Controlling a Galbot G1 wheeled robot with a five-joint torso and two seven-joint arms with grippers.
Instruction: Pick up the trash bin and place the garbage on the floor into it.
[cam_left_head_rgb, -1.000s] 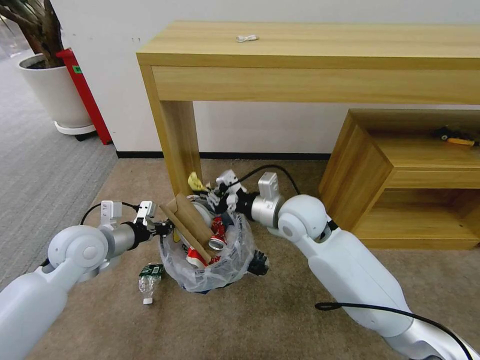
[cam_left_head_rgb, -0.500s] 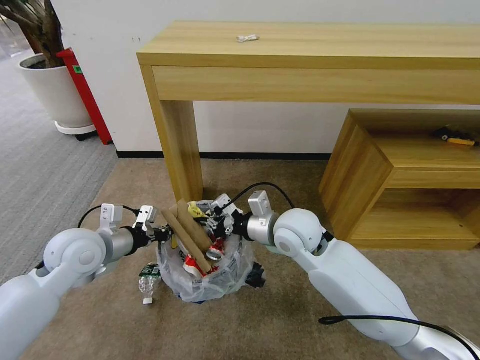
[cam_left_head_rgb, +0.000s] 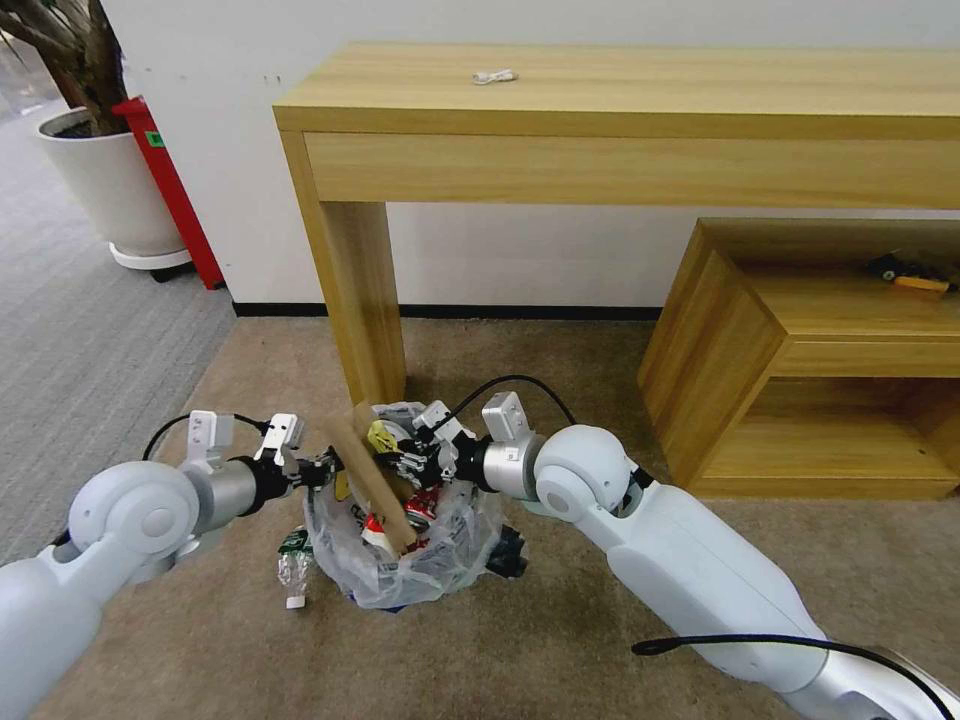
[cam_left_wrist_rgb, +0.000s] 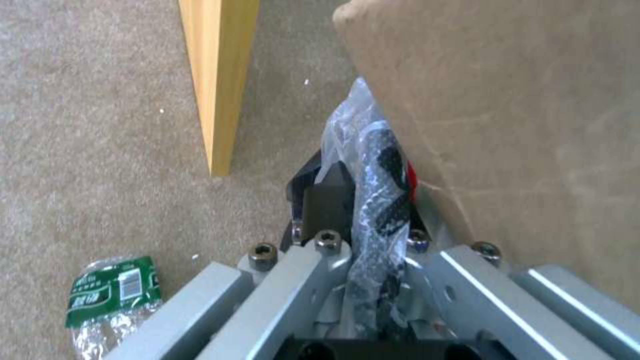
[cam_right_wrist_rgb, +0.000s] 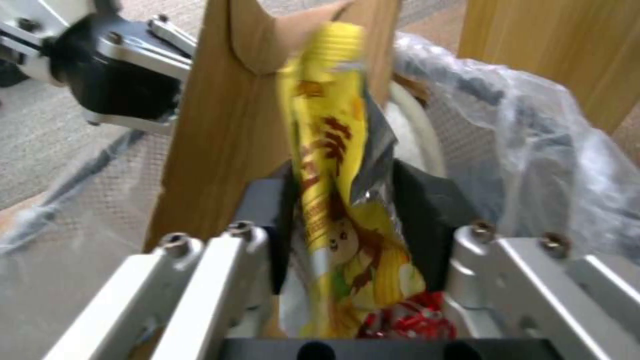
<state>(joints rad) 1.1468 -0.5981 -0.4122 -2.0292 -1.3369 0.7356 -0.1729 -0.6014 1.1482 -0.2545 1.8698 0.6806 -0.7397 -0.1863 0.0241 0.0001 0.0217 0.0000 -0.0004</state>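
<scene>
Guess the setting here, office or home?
Probably an office or a staged room: a bare light-wood console table against a white wall, a low matching shelf unit, a potted plant on grey ribbed carpet beside the beige carpet. Nothing settles it.

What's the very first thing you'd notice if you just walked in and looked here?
The overstuffed trash bin on the beige floor, with brown cardboard poking out, below the wooden table's leg. The left claw pinches its plastic bag rim, and the right claw is letting a bright yellow wrapper drop into the bin. A squashed clear bottle lies beside the bin.
</scene>
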